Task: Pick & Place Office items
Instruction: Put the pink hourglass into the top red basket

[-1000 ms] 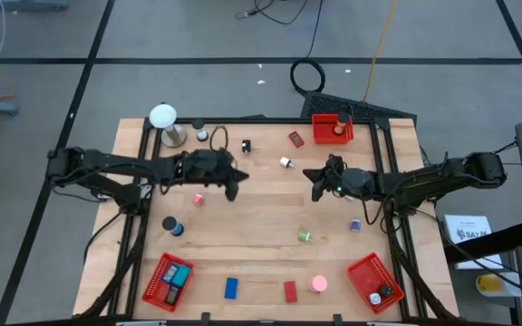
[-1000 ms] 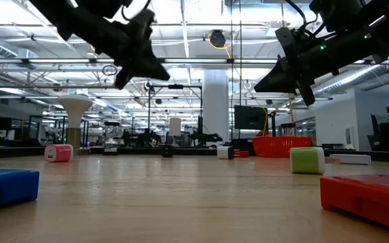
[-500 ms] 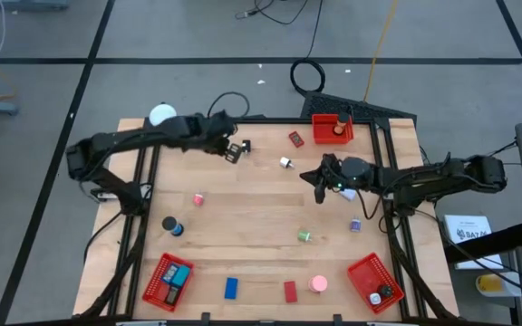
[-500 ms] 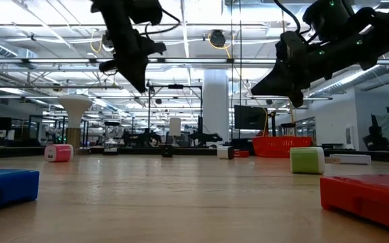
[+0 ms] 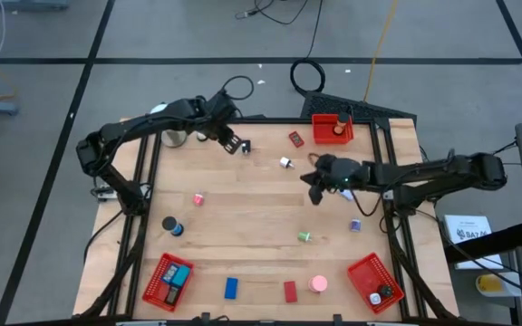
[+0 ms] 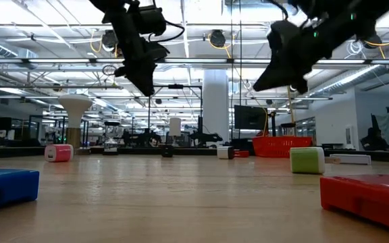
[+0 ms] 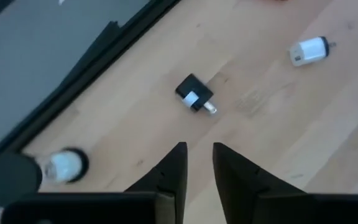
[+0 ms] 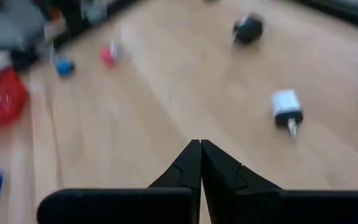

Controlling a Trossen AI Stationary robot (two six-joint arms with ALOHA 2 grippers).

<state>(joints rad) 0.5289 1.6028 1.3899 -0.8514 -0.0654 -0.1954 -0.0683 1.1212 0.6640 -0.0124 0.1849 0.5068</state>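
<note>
My left end effector (image 7: 197,163), fingers slightly apart, hovers above a black charger near the table's (image 5: 261,217) far edge; that narrow gap risks nudging it away.

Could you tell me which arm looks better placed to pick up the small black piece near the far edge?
Probably the left: the left gripper hangs beside the black piece, fingers slightly apart. The right gripper is shut, farther off, nearer the white piece.

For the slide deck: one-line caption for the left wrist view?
Left gripper, slightly open, hovers over the wooden table near a small black-and-white charger and a small white cylinder.
</note>
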